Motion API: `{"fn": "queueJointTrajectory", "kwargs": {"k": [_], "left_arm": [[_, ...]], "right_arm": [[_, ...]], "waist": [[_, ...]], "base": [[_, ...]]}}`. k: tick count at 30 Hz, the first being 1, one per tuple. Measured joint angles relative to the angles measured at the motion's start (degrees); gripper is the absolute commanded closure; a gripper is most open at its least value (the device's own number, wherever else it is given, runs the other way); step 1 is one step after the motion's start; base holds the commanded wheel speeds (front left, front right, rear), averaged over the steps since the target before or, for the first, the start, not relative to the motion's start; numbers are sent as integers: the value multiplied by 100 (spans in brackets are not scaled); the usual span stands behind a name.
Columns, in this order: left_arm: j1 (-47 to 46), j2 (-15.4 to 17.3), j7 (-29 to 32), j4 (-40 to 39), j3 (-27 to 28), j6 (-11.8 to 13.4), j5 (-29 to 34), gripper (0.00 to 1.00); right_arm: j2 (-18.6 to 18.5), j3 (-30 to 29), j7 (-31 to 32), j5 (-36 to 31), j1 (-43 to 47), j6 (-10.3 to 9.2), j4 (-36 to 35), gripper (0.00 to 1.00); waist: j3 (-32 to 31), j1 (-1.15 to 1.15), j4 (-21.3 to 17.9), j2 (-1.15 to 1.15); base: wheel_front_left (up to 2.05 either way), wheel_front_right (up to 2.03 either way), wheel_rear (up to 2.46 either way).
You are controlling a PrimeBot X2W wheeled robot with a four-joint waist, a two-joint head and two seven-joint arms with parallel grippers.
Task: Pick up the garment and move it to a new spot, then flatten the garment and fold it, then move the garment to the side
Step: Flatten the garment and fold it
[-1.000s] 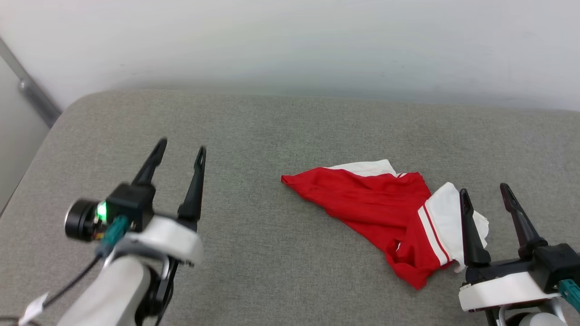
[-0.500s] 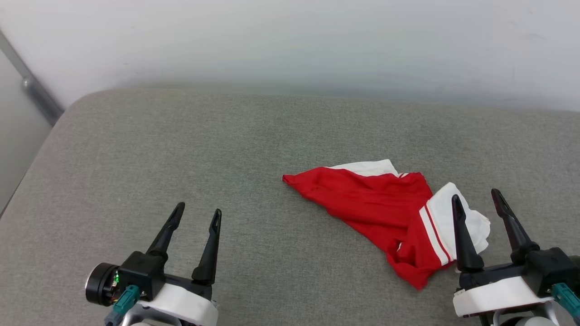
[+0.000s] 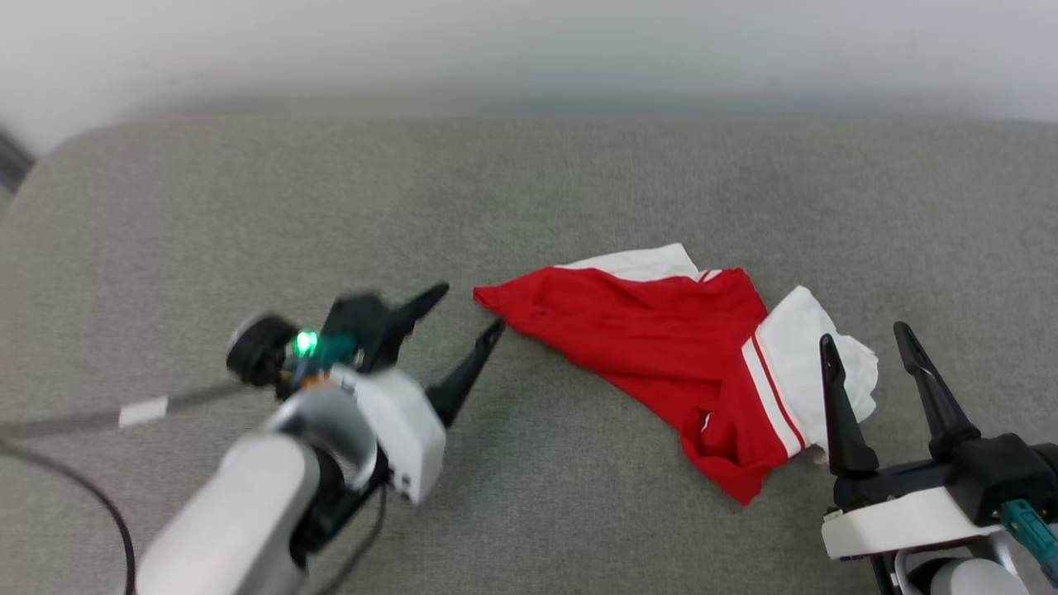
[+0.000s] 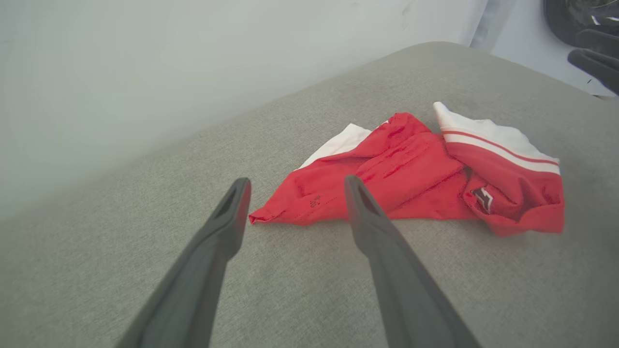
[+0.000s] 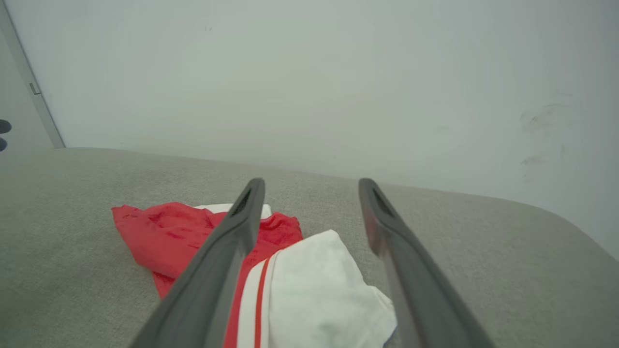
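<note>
The garment [image 3: 661,347], a red jersey with white panels and striped trim, lies crumpled on the grey cushioned surface [image 3: 248,207], right of centre. Its lettering is hidden. My left gripper [image 3: 471,310] is open, turned toward the garment's left red corner, its fingertips just short of the cloth. In the left wrist view the garment [image 4: 411,179] lies just beyond the open left gripper [image 4: 295,186]. My right gripper [image 3: 864,343] is open at the garment's right end, near the white panel. The right wrist view has the white panel [image 5: 319,295] between the open fingers [image 5: 232,251].
A pale wall [image 3: 529,41] runs along the far edge of the grey surface. The surface's rounded left corner [image 3: 50,157] sits at the upper left. A cable with a white tag [image 3: 140,411] trails from my left arm.
My left arm has swung from the lower left across to the garment's left corner, fingers now pointing right. The camera has shifted a little. The right gripper and the garment keep their places.
</note>
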Motion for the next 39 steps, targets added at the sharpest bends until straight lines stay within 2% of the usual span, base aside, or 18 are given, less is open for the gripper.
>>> {"fn": "queueJointTrajectory", "kwargs": {"k": [5, 11, 17, 26, 27, 28, 34, 39], "left_arm": [[-1211, 215, 1521, 122, -422, -123, -458, 0], [-2125, 240, 2650, 314, -1176, -155, -1176, 0], [-2609, 291, 2927, 806, -1778, -154, -1330, 0], [-2872, 223, 2671, 1459, -2437, -154, -1426, 0], [-2892, 205, 2649, 1495, -2517, -154, -1485, 47], [-2898, 192, 2560, 1528, -2557, -154, -1521, 100], [-2902, 148, 1953, 1662, -2726, -155, -1573, 100], [-2753, 69, 1467, 1586, -2743, -8, -1385, 100]], "right_arm": [[0, 35, 0, -56, -147, 0, -31, 0], [1, 73, 0, -88, -276, 0, -87, 0], [0, -15, -1, -118, -367, 0, -174, 0], [0, 32, 0, -108, -365, 0, -153, 0], [0, 41, -1, -108, -365, 0, -143, 0], [0, 45, 0, -108, -365, 0, -136, 0], [0, 13, 0, -112, -361, 0, -44, 0], [-1, -46, -1, -127, -289, 0, 69, 0]], "waist": [[377, 0, -150, 0], [830, 0, -368, 0], [1205, 0, -560, 0], [1392, 1, -609, 0], [1392, 1, -596, 0], [1390, 1, -582, 0], [1258, 1, -437, 0], [941, 0, -272, 0]], "base": [[0, 0, 0], [0, 0, 0], [0, 0, 0], [0, 0, 0], [0, 0, 0], [0, 0, 0], [0, 0, 0], [0, 0, 0]]}}
